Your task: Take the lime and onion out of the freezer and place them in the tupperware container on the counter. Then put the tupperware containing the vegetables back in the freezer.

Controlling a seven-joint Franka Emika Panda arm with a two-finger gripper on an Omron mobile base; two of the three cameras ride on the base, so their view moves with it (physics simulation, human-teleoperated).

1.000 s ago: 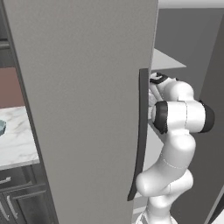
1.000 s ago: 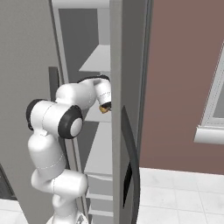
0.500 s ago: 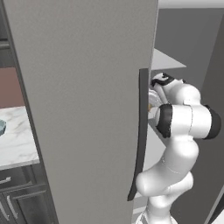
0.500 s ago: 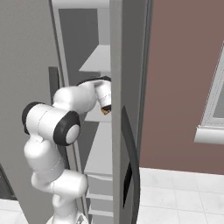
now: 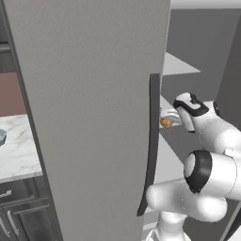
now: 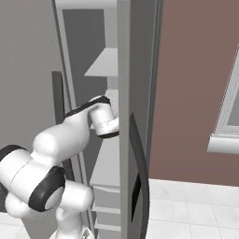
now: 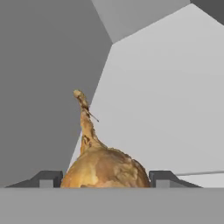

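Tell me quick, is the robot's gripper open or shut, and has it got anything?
Gripper: around the onion, a fingertip on each side. Whether it truly grips it yet cannot be told.

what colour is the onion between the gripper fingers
Golden orange-brown, with a dry tan stem; the onion shows best in the hand view.

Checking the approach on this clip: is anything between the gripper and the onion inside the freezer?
Nothing visible. In the hand view the onion sits directly between the two fingertips, with a pale freezer shelf behind it. From the left base view, the gripper is right at the onion, past the freezer door.
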